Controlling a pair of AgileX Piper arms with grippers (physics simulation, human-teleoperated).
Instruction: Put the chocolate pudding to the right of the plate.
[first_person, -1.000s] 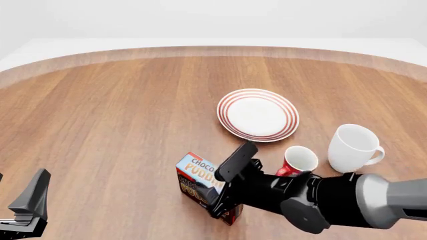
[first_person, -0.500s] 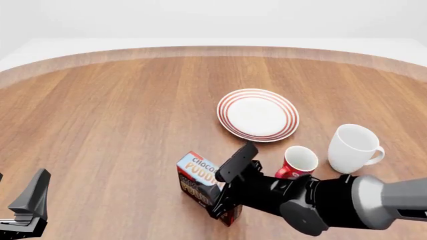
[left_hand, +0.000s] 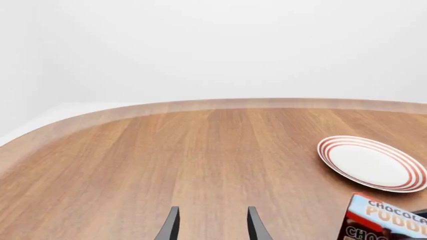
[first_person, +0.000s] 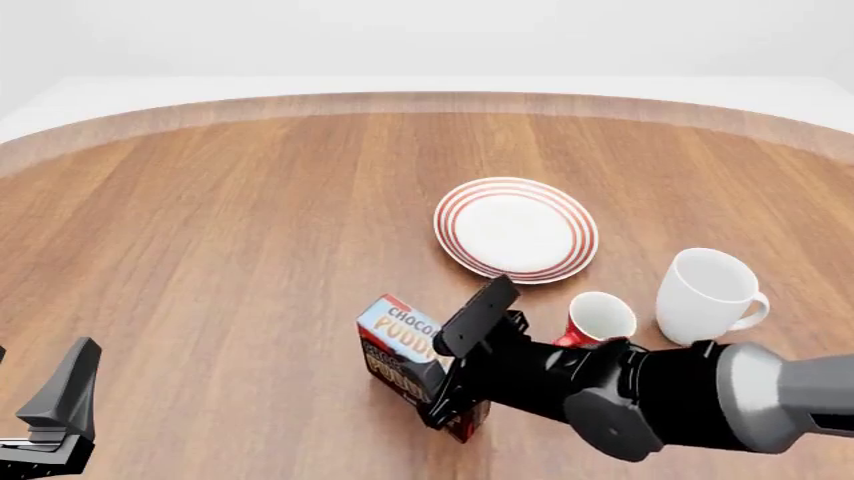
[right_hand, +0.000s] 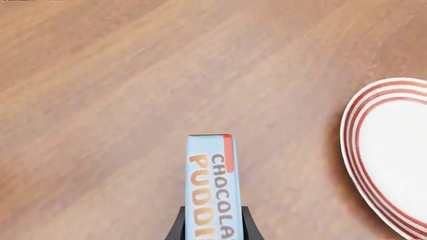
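Observation:
The chocolate pudding (first_person: 398, 343) is a small carton with a light blue top and dark brown sides, near the table's front, left of and nearer than the plate (first_person: 515, 229). My right gripper (first_person: 454, 372) is shut on it, one finger on each side; the right wrist view shows the carton (right_hand: 212, 185) clamped between the fingertips (right_hand: 179, 229). The white plate has red rings and lies flat beyond the carton, also visible as plate (right_hand: 393, 160) and plate (left_hand: 371, 162). My left gripper (first_person: 60, 410) stays at the front left corner, open and holding nothing (left_hand: 212, 230); the pudding (left_hand: 383, 222) is far off to its side.
A small red mug (first_person: 597, 322) stands just right of the carton, close to my right arm. A larger white mug (first_person: 707, 295) stands right of it, to the right of the plate and a little nearer. The wooden table (first_person: 240, 230) has a curved far edge.
The carton has shifted slightly up and to the right in my right gripper, and its top face now looks narrower. The left arm has not moved.

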